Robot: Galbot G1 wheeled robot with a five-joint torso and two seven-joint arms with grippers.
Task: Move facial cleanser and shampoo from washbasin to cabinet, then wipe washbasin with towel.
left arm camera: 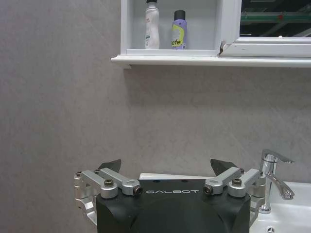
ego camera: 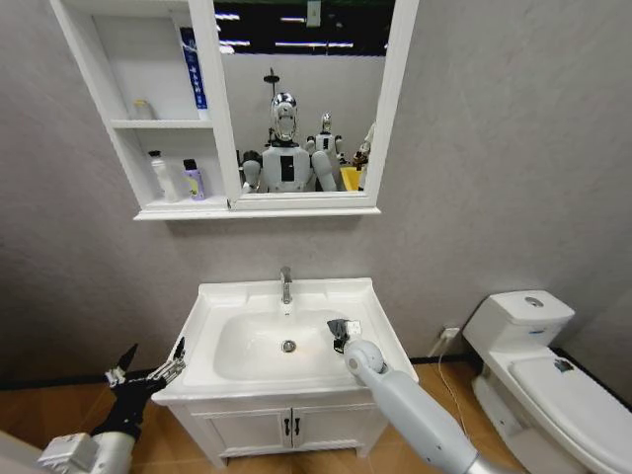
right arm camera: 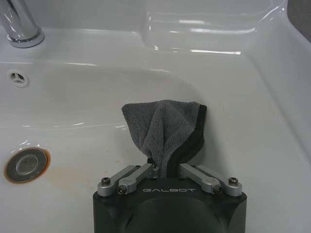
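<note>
The white washbasin (ego camera: 370, 301) stands below the mirror, and my right gripper (ego camera: 341, 334) hangs over the right side of its bowl. That right gripper (right arm camera: 166, 167) is shut on the grey-black towel (right arm camera: 163, 126), which drapes onto the basin's inner slope (right arm camera: 97, 97). In the cabinet (ego camera: 163, 123), the lower shelf holds a white bottle (ego camera: 161, 176) and a purple bottle (ego camera: 194, 180); the left wrist view shows the same white bottle (left arm camera: 151, 26) and purple bottle (left arm camera: 179, 31). My left gripper (ego camera: 150, 363) waits open beside the basin's left edge, holding nothing.
A chrome tap (ego camera: 286, 284) rises at the basin's back and the drain (ego camera: 288, 346) sits mid-bowl. A white toilet (ego camera: 538, 365) stands to the right. Below the basin is a two-door vanity (ego camera: 286, 427). A blue tube (ego camera: 195, 64) stands on the cabinet's upper shelf.
</note>
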